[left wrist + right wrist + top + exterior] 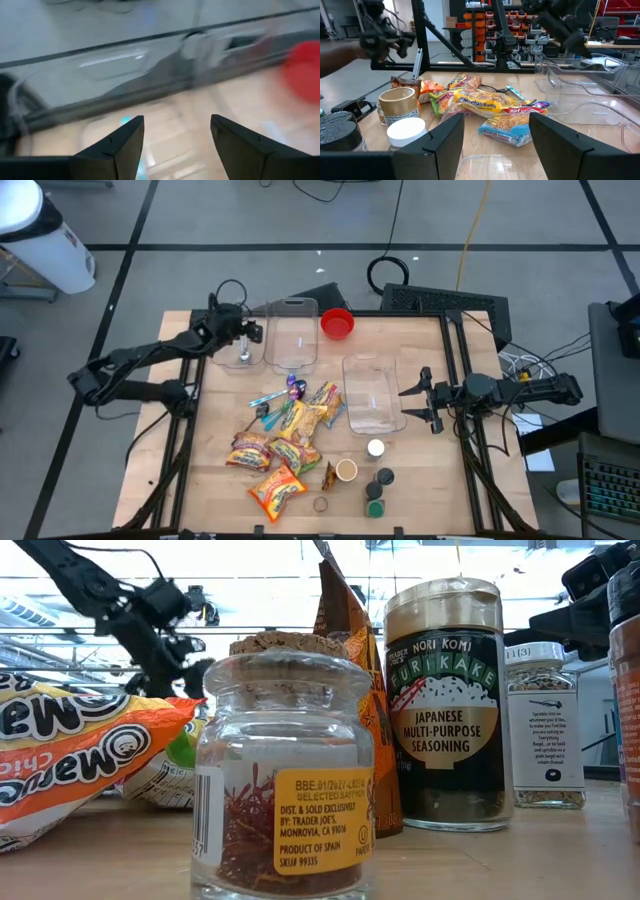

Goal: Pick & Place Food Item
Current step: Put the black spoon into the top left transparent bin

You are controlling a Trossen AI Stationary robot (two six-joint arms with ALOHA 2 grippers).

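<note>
Several noodle and snack packets [285,435] lie in a heap on the wooden table's middle; they also show in the right wrist view [485,107]. My left gripper [250,332] is open and empty above the table's far left, beside a clear bin [292,335]; its fingers stand apart in the left wrist view [176,145]. My right gripper [415,395] is open and empty at the table's right, level, pointing toward the heap past a second clear bin [372,393]; its fingers stand apart in its wrist view [496,145].
A red bowl [337,323] stands at the far edge. Spice jars [378,478] stand near the front, among them a saffron jar [285,770] and a seasoning jar [445,705]. Candy-like pieces [275,398] lie by the heap. A keyboard [445,302] lies beyond the table.
</note>
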